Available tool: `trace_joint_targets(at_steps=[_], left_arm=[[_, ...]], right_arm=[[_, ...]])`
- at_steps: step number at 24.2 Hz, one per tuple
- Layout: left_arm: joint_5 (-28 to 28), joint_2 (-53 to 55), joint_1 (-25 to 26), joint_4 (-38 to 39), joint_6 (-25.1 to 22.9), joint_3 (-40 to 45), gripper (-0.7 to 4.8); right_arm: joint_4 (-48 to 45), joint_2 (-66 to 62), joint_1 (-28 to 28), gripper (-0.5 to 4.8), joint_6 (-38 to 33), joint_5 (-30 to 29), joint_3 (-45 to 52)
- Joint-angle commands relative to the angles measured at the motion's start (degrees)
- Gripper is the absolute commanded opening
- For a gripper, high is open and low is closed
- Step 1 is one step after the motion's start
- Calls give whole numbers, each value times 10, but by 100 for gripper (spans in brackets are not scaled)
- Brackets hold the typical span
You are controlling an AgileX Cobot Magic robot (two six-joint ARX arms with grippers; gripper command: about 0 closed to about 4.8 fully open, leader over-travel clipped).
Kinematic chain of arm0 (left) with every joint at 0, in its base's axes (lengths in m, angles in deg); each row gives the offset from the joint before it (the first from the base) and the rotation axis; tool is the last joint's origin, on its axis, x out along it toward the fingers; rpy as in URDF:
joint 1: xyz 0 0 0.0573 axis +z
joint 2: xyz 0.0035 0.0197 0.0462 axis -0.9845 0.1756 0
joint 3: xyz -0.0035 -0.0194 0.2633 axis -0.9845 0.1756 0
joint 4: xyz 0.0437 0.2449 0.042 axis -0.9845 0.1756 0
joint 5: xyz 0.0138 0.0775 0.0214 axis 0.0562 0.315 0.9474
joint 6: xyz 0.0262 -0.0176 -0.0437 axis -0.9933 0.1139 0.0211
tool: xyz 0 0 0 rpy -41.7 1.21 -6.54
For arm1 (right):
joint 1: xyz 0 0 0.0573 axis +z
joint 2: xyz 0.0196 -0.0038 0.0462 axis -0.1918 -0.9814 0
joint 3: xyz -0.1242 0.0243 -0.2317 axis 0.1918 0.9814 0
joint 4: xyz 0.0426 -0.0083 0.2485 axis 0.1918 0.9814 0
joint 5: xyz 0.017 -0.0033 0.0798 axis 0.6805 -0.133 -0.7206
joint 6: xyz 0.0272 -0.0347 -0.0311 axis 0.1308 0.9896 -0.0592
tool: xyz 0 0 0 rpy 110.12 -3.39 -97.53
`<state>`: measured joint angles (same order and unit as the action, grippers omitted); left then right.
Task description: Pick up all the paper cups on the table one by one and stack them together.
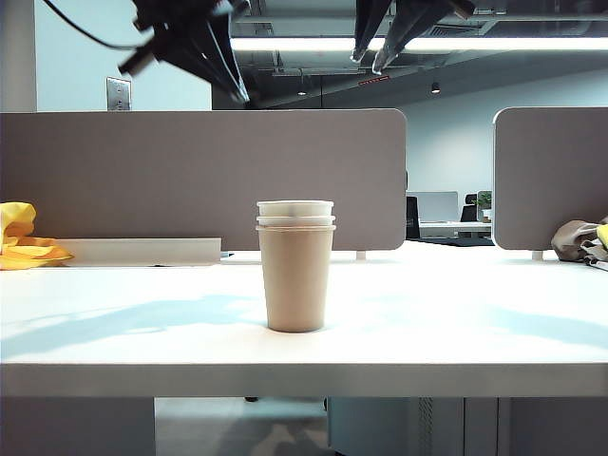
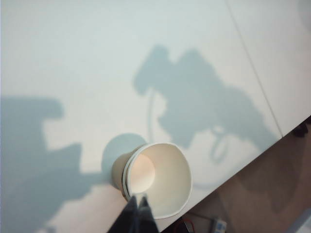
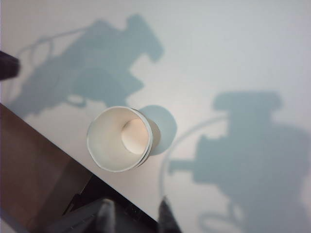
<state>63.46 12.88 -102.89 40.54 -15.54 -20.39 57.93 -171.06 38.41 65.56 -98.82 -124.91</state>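
Exterior, cups: the paper cups (image 1: 295, 266) stand nested near the table's (image 1: 114, 332) front edge, tan cup outermost, two white rims showing above it.
Exterior, arms: left gripper (image 1: 233, 81) and right gripper (image 1: 370, 52) hang high above the stack, touching nothing.
Left wrist: left gripper (image 2: 138, 206) has its fingers pressed together, empty, over the cups (image 2: 155, 177).
Right wrist: right gripper (image 3: 133, 213) stands partly open, empty, above the cups (image 3: 121, 138).
Risk: the light stack, probably loosely seated, could tip if an arm descends carelessly.
Hidden: arm bodies are cropped.
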Motion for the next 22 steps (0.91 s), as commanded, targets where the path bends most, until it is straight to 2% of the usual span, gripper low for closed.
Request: trace_joint_targets(at_steps=[1,5,12,15,22], left_arm=[[27,-25,5,-3,-1,-1,-6],[26,-80,8,-37,0,-1,-7],[76,-171,8,-84,-20,-1,-6],[92,-196,8,-86,-28,0,-6],[101,-260,8,-105,-30,0,-6]], right_arm=[[-8,20,0,104,2,-3,-2],[-10,68,0,104,7,-2,-2],[-48,148,0,101,8,-6,-2],[-62,171,0,14,11,-14,-2],[-74,217,0,-1,21,-59,-2]])
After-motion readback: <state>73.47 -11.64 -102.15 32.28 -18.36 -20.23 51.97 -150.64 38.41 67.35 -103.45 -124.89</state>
